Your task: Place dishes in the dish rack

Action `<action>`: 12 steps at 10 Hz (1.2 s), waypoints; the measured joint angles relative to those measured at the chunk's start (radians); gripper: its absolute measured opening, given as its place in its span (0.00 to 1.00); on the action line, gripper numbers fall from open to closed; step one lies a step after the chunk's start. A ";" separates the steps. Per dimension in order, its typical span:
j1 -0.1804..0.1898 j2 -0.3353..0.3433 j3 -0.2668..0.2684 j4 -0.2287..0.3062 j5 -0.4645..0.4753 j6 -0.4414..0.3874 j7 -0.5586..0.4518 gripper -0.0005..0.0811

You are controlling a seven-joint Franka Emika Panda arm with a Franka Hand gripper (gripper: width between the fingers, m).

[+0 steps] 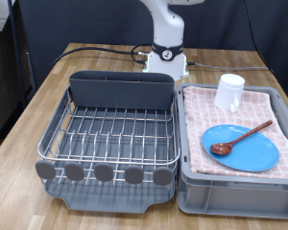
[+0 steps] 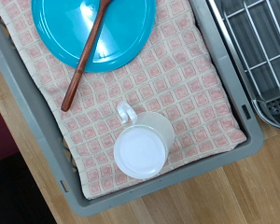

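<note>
The bright-blue plate (image 1: 242,150) (image 2: 126,33) lies flat on the pink checked cloth inside the grey bin (image 1: 235,187) (image 2: 47,159). Across the plate rests the reddish-brown wooden spoon (image 1: 244,136) (image 2: 79,75), with one end out over the rim onto the cloth. The small white cup (image 1: 229,93) (image 2: 144,146) stands on the cloth apart from the plate, its handle pointing towards it. The dish rack (image 1: 110,134) (image 2: 261,47) stands to the exterior view's left of the bin, and nothing lies on its wire grid. My gripper shows in neither view; the wrist camera looks down on the bin from above.
The rack's tall grey cutlery compartment (image 1: 120,89) runs along its far side. The arm's white base (image 1: 167,53) stands behind rack and bin, with black cables (image 1: 96,50) trailing over the wooden table (image 1: 24,125).
</note>
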 joint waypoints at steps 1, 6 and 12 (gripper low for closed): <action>0.000 0.009 0.014 0.000 -0.001 0.013 0.023 0.99; -0.002 0.065 0.097 0.021 -0.032 0.024 0.171 0.99; -0.003 0.189 0.151 0.085 -0.083 0.089 0.293 0.99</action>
